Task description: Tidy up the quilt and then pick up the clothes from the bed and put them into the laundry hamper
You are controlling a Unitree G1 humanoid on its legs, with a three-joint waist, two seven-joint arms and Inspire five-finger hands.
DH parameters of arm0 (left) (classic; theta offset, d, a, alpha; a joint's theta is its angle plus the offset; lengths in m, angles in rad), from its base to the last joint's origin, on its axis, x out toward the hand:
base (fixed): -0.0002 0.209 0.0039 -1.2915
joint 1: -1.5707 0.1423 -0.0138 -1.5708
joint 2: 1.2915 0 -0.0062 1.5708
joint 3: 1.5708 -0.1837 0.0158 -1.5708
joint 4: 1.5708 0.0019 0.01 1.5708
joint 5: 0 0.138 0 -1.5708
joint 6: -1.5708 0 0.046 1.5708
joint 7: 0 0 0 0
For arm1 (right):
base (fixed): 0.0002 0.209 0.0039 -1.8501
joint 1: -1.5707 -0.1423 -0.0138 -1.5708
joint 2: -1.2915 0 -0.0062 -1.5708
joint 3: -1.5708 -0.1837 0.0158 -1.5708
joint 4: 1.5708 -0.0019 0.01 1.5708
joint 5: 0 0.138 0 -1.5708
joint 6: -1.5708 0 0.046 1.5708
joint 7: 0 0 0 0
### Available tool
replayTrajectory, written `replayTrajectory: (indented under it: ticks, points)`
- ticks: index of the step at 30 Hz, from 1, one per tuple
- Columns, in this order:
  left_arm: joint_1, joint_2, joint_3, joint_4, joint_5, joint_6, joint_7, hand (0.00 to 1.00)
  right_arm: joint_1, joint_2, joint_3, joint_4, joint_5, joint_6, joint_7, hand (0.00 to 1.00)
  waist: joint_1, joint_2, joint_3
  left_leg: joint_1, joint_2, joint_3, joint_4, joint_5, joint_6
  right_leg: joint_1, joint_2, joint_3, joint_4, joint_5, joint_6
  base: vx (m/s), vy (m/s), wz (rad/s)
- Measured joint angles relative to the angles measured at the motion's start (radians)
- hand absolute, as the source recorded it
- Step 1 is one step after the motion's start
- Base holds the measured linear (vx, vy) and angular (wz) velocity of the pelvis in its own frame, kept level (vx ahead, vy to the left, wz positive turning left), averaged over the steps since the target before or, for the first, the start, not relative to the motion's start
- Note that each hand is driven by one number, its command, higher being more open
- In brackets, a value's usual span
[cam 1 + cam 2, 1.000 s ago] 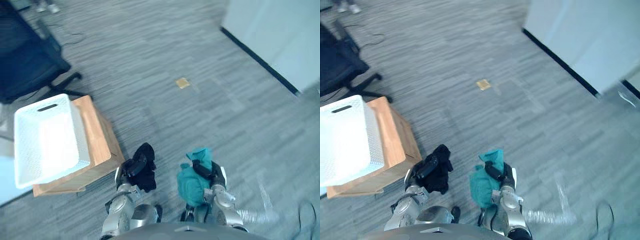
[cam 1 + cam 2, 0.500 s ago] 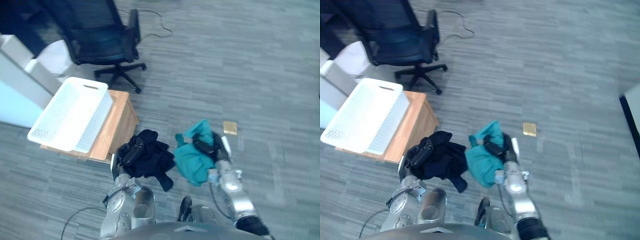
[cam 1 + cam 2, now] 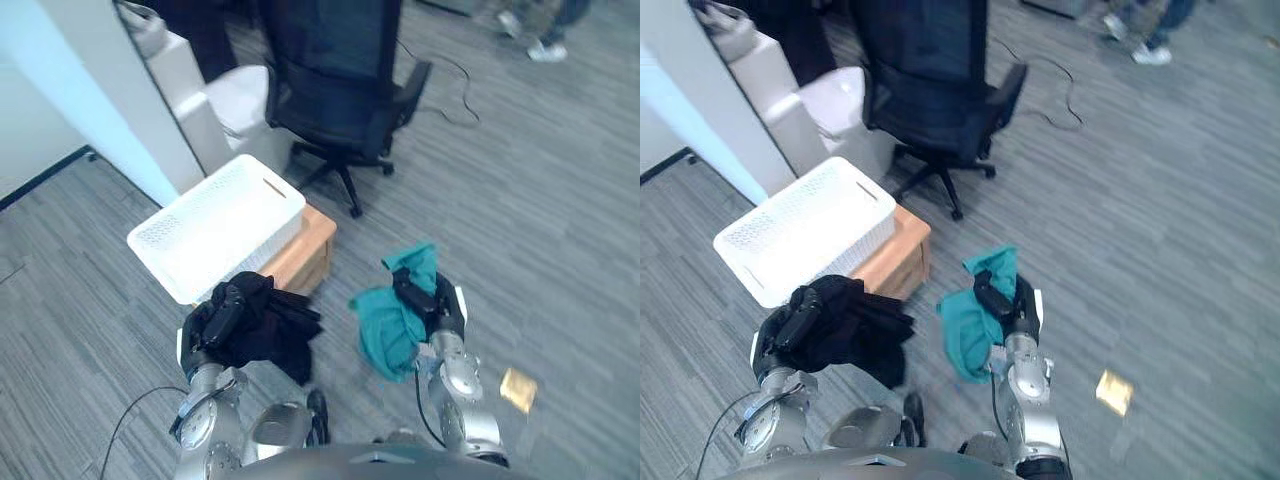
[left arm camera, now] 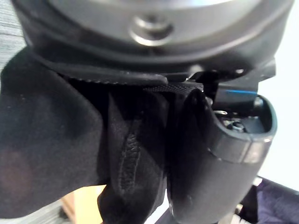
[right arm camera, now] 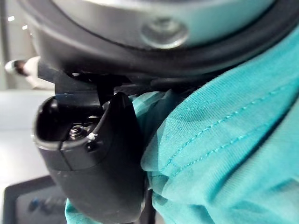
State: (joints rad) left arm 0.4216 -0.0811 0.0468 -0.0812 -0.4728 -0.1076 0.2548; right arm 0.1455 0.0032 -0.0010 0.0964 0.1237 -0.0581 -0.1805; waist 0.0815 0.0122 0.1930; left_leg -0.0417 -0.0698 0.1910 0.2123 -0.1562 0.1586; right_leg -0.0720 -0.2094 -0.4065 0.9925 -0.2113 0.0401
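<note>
The left hand is curled round a black garment, and the right hand round a teal garment. The white laundry hamper, on a low wooden worktop, lies just ahead of the left hand, which is the nearer one. Its long axis slants away. An office chair stands beyond.

Head stereo pair sits high and looks steeply down at the grey floor. Both eyes share the white hamper on its wooden stand, the office chair, the left hand and the right hand — in the right eye view it all sits a bit further left. Left wrist view: very close, looking along its own hand, black cloth right at the lens. Right wrist view — same closeness along its own hand, teal cloth beside it.
</note>
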Motion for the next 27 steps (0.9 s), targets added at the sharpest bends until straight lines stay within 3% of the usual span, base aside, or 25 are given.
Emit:
replayTrajectory:
  ticks: [3, 4, 5, 7, 9, 10, 11, 12, 13, 14, 17, 21, 23, 26, 27]
  points:
    - [0.011, -0.001, 0.005, -0.049, 0.018, -0.003, 0.008, 0.0, -0.006, 0.001, -0.005, -0.052, 0.001, -0.026, -0.002, 0.0, -0.016, 0.006, 0.001, 0.067, 0.019, -0.12, -0.023, -0.012, -0.025, -0.138, -0.014, 0.094, -0.066, -0.026, -0.041, 0.37, -0.144, 1.17]
    - [0.008, -0.002, 0.002, -0.058, 0.018, -0.004, 0.008, 0.0, -0.005, 0.0, -0.005, -0.066, 0.0, -0.026, -0.002, 0.0, -0.03, 0.011, 0.001, 0.08, 0.031, -0.177, -0.022, -0.02, -0.04, -0.163, 0.006, 0.154, -0.19, -0.03, -0.048, 0.32, -0.207, 1.24]
    - [0.003, -0.002, -0.002, -0.068, 0.018, -0.004, 0.006, 0.0, -0.004, 0.001, -0.005, -0.075, 0.001, -0.026, -0.002, 0.0, -0.037, 0.013, 0.001, 0.084, 0.042, -0.221, -0.018, -0.028, -0.064, -0.174, 0.033, 0.229, -0.321, -0.027, -0.044, 0.31, -0.263, 1.5]
    - [-0.034, 0.006, -0.011, -0.073, 0.018, -0.004, 0.005, 0.0, -0.001, 0.001, -0.011, -0.094, 0.001, -0.022, -0.004, 0.0, -0.035, 0.013, 0.001, 0.079, 0.067, -0.323, 0.015, -0.063, -0.121, -0.191, 0.068, 0.421, -0.6, 0.01, 0.006, 0.31, -0.376, 1.34]
    - [-0.054, 0.007, -0.013, -0.08, 0.018, -0.004, 0.005, 0.0, 0.01, 0.004, -0.009, -0.126, 0.002, -0.019, -0.004, 0.0, -0.036, 0.013, 0.002, 0.079, 0.083, -0.375, 0.046, -0.096, -0.154, -0.196, 0.068, 0.508, -0.672, 0.027, 0.032, 0.28, -0.431, 1.07]
    - [-0.06, 0.011, -0.013, -0.106, 0.018, -0.004, 0.006, 0.0, 0.027, 0.006, -0.004, -0.168, 0.003, -0.017, -0.004, 0.0, -0.036, 0.0, -0.001, 0.068, 0.09, -0.396, 0.103, -0.146, -0.192, -0.188, 0.054, 0.564, -0.715, 0.042, 0.035, 0.27, -0.498, 1.23]
    - [-0.06, 0.02, -0.013, -0.147, 0.02, -0.007, 0.006, 0.0, 0.045, 0.009, 0.003, -0.22, 0.003, -0.017, -0.004, 0.0, -0.035, -0.019, -0.002, 0.057, 0.105, -0.391, 0.16, -0.207, -0.233, -0.181, 0.037, 0.55, -0.689, 0.14, 0.11, 0.25, -0.521, 1.09]
    - [-0.061, 0.018, -0.013, -0.154, 0.02, -0.011, 0.008, 0.0, 0.047, 0.008, 0.011, -0.239, 0.003, -0.017, -0.003, 0.0, -0.032, -0.009, -0.002, 0.056, 0.13, -0.388, 0.182, -0.225, -0.255, -0.181, 0.044, 0.519, -0.648, 0.146, 0.142, 0.21, -0.516, 0.97]
    - [-0.055, 0.018, -0.035, -0.168, 0.021, -0.012, 0.004, 0.0, 0.051, -0.012, 0.009, -0.275, 0.004, -0.017, -0.006, 0.0, -0.032, 0.024, -0.016, 0.052, 0.197, -0.355, 0.184, -0.228, -0.271, -0.178, 0.077, 0.461, -0.606, 0.112, 0.107, 0.2, -0.456, 0.8]
    - [-0.056, 0.015, -0.049, -0.188, 0.021, -0.012, 0.002, 0.0, 0.051, -0.019, 0.009, -0.314, 0.004, -0.017, -0.005, 0.0, -0.033, 0.035, -0.022, 0.053, 0.227, -0.325, 0.164, -0.197, -0.289, -0.179, 0.084, 0.427, -0.585, 0.1, 0.097, 0.24, -0.5, 0.89]
    - [-0.058, 0.011, -0.07, -0.275, 0.021, -0.025, -0.006, 0.0, 0.021, -0.049, 0.066, -0.455, 0.021, -0.025, 0.002, 0.0, -0.03, 0.041, -0.028, 0.069, 0.302, -0.275, 0.03, -0.097, -0.329, -0.17, 0.116, 0.336, -0.581, 0.081, 0.062, 0.14, -0.335, 0.64]
    - [-0.059, 0.012, -0.089, -0.287, 0.015, -0.045, -0.002, 0.0, -0.063, -0.077, 0.187, -0.499, 0.05, -0.067, 0.035, 0.0, -0.024, 0.033, -0.045, 0.051, 0.322, -0.218, -0.007, -0.021, -0.317, -0.126, 0.103, 0.24, -0.607, 0.074, 0.042, 0.07, -0.204, 0.76]
    - [-0.058, 0.014, -0.118, -0.284, 0.012, -0.048, -0.002, 0.0, -0.099, -0.089, 0.234, -0.497, 0.05, -0.071, 0.062, 0.0, -0.027, 0.02, -0.061, 0.03, 0.318, -0.084, -0.037, 0.044, -0.283, -0.079, 0.069, 0.16, -0.66, 0.083, 0.04, 0.02, -0.088, 1.18]
    - [-0.056, 0.015, -0.115, -0.266, 0.011, -0.052, -0.02, 0.0, -0.175, -0.096, 0.257, -0.414, 0.05, -0.074, 0.09, 0.0, -0.001, 0.016, -0.065, 0.002, 0.318, 0.027, -0.055, 0.086, -0.249, -0.018, 0.052, 0.074, -0.746, 0.121, 0.052, -0.03, 0.02, 0.93]
    - [-0.057, 0.015, -0.114, -0.256, 0.011, -0.053, -0.028, 0.0, -0.186, -0.104, 0.257, -0.393, 0.05, -0.074, 0.091, 0.0, 0.0, 0.014, -0.064, -0.015, 0.316, 0.023, -0.028, 0.085, -0.248, -0.007, 0.045, 0.058, -0.751, 0.124, 0.056, -0.06, 0.056, 0.84]
